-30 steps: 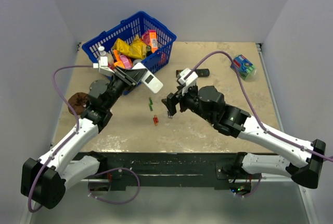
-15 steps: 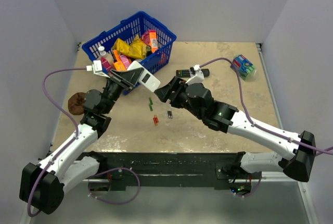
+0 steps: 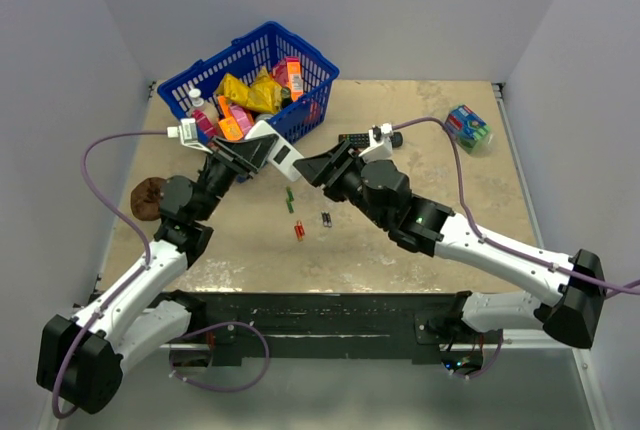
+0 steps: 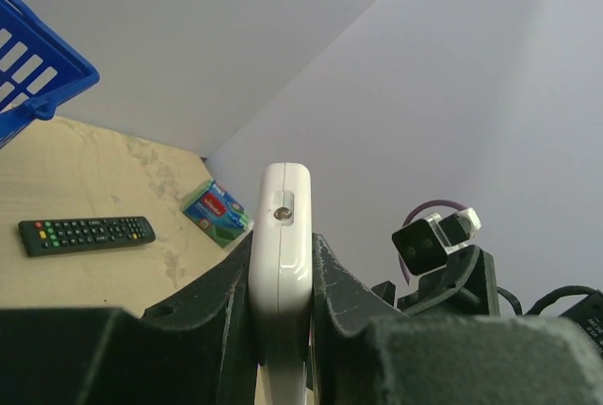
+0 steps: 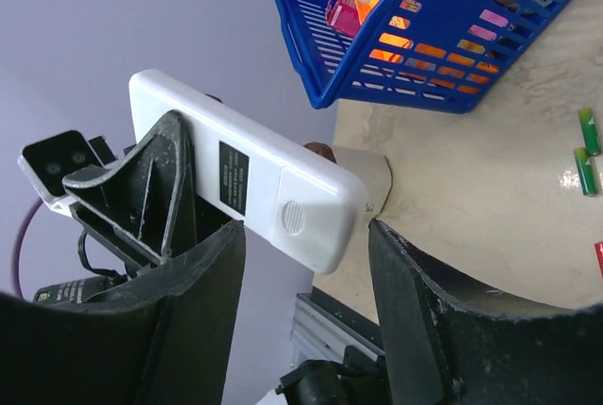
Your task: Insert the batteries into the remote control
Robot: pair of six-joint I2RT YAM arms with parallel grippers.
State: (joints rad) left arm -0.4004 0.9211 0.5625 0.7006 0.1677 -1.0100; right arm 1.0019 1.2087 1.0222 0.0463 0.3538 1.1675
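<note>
Left claw (image 4: 281, 273): clenched on the remote control (image 3: 280, 154), gripping it by its front and back faces. The remote is held up off the counter (image 3: 250, 250), in front of the blue basket (image 3: 250, 75), with its free end pointing toward the right arm. In the right wrist view its white back shows a black label and a cover panel with an oval catch.

Right claw (image 5: 306, 235): jaws spread, one on either side of the remote's free end. Whether either finger (image 5: 410, 311) touches the casing cannot be told, and no grip is evident.

Batteries (image 3: 291, 200): none in the remote or in either claw. All lie loose on the counter below and between the two claws. Two green cells lie end to end, two red cells (image 3: 299, 231) nearer the arm bases, and two dark cells (image 3: 326, 218) just to their right. The pairs are apart from one another.

Other items: a long black remote (image 3: 368, 138) lies flat behind the right claw. A green box (image 3: 468, 127) sits near the far right corner, and a brown lump (image 3: 148, 197) lies at the left edge. The basket holds assorted coloured packets.
</note>
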